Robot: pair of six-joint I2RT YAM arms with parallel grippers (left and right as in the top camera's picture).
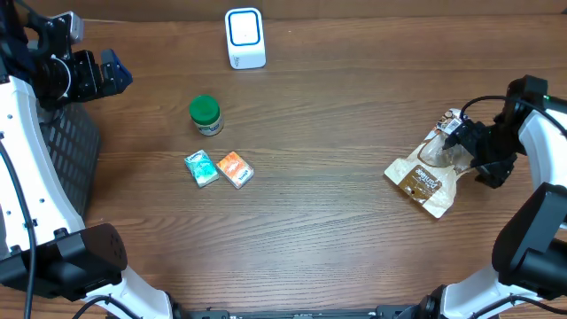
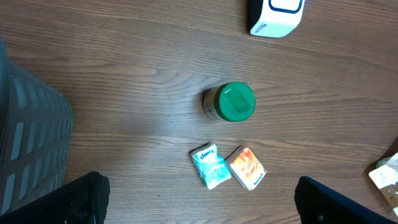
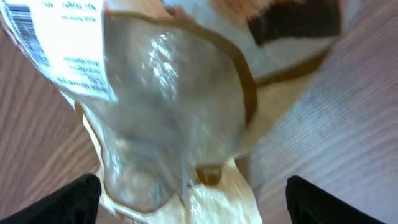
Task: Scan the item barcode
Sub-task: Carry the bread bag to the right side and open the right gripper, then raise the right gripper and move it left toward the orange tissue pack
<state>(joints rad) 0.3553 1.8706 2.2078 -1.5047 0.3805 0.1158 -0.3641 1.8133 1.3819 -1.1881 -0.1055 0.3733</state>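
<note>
The item is a brown and cream pouch with a clear window, lying on the table at the right. My right gripper stands open over its far end. In the right wrist view the pouch fills the frame, and a white label with a barcode shows at the upper left. The right gripper has its dark fingers wide apart on either side of the pouch's cream end. The white scanner with a blue-ringed face stands at the back centre. My left gripper hangs open at the far left, holding nothing.
A green-lidded jar, a teal packet and an orange packet lie left of centre. A black mesh basket sits at the left edge. The left wrist view shows the jar, both packets and the scanner.
</note>
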